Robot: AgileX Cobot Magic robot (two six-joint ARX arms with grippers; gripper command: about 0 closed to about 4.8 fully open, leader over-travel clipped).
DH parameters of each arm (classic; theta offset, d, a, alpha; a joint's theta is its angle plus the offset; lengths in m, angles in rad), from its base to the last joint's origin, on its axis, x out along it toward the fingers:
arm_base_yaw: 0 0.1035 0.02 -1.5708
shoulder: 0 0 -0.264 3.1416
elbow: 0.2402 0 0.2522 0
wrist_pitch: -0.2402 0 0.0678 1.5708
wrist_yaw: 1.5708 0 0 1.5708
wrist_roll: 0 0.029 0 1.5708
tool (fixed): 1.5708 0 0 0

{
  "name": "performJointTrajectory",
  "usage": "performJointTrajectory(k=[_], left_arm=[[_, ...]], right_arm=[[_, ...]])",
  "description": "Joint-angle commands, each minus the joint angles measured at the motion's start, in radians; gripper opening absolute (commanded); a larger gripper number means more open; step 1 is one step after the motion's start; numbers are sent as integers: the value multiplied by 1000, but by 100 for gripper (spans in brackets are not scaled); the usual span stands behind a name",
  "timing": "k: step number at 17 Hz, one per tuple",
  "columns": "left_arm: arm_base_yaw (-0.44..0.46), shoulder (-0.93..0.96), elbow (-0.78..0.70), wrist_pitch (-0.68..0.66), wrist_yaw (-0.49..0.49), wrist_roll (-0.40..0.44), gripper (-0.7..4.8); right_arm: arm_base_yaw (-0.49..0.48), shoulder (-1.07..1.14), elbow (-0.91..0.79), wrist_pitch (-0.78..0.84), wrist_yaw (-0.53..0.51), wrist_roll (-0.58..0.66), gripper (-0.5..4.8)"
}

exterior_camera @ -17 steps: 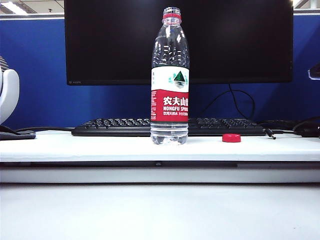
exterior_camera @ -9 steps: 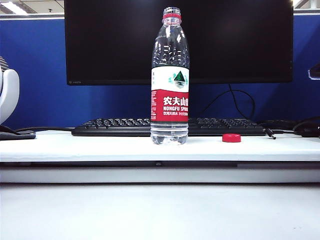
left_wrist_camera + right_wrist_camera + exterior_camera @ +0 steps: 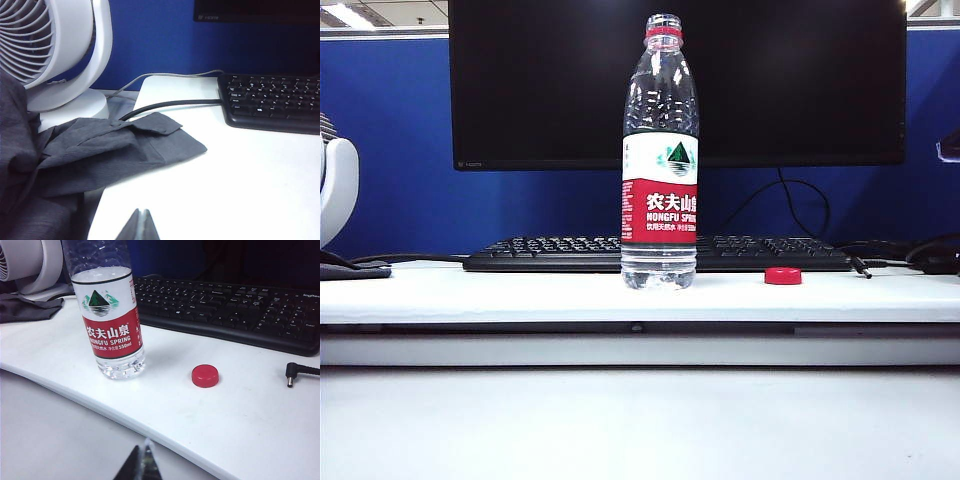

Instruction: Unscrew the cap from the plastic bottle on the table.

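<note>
One small round cap (image 3: 205,376), red plastic with a flat top, lies loose on the table (image 3: 240,430), near the base of the plastic bottle (image 3: 107,315) and apart from it. In the exterior view the cap (image 3: 783,276) sits to the right of the bottle (image 3: 660,160), whose threaded mouth is bare above a thin red neck ring. That bottle is clear, ribbed near the foot, upright, wrapped in a white and red label with a green mountain mark. The table is smooth, matte white with a pale straight front edge. Behind both stretches a black keyboard (image 3: 235,310), and a black plug tip (image 3: 291,375) rests beside the cap. My right gripper (image 3: 142,465) is clenched, dark fingertips pressed together, low in front of the table edge, holding nothing. My left gripper (image 3: 140,227) is likewise clenched and empty, near a rumpled grey cloth (image 3: 100,150) and a white slatted fan (image 3: 55,50).
</note>
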Motion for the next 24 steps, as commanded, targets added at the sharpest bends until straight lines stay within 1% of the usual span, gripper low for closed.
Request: performJointTrajectory(k=[1, 9, 11, 13, 15, 16, 19, 21, 24], left_arm=[[1, -2, 1, 19, 4, 8, -5], [1, -2, 0, 19, 4, 8, -5], [1, -2, 0, 19, 4, 8, -5], [1, -2, 0, 18, 4, 8, -5], [1, -2, 1, 16, 6, 8, -5], [1, -2, 1, 15, 4, 8, -5], [1, -2, 1, 12, 5, 8, -5], [1, -2, 1, 12, 5, 8, -5], [1, -2, 1, 13, 5, 8, -5]], right_arm=[[0, -1, 3, 12, -1, -2, -4], [0, -1, 3, 12, -1, -2, -4], [-16, -1, 3, 12, -1, -8, -4], [-64, -1, 3, 13, 7, -26, -4], [-124, -1, -15, 45, 66, -33, -4], [-164, -1, -35, 88, 85, -33, -4], [-272, -1, -94, 188, 82, -3, -4], [-333, -1, -104, 188, 85, 36, -4], [-401, -1, -104, 202, 92, 30, -4]])
